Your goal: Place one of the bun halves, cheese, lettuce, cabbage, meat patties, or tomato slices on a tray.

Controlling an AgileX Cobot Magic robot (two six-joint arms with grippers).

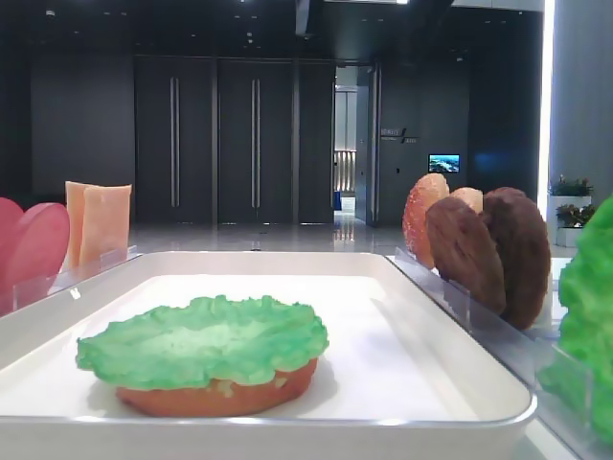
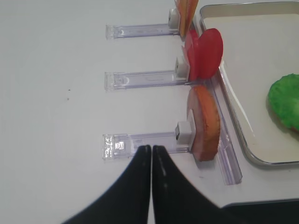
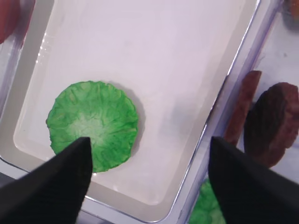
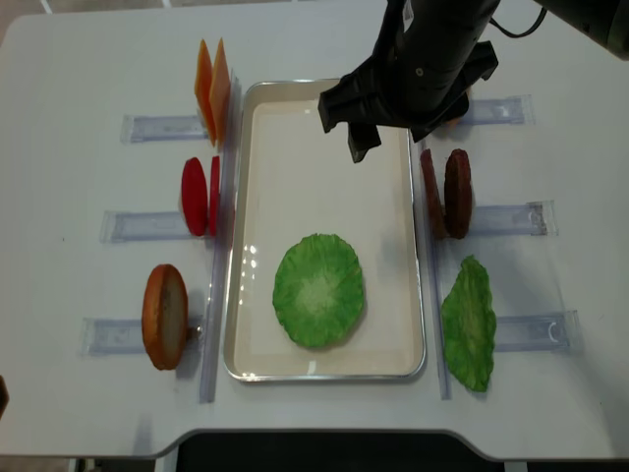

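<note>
Just right of our wide-open right gripper (image 4: 393,143) stand the thick dark brown meat patties (image 4: 457,193), upright on edge. Our left gripper (image 2: 152,151), pinched shut and empty, sits far off.

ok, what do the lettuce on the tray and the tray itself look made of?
Lettuce: looks like moulded plastic or rubber, matte; bright green with a paler centre, stiff ruffled edge holding its shape.
Tray: probably metal, with a glossy reflective rim; the white inside may be a lining, can't tell.
</note>
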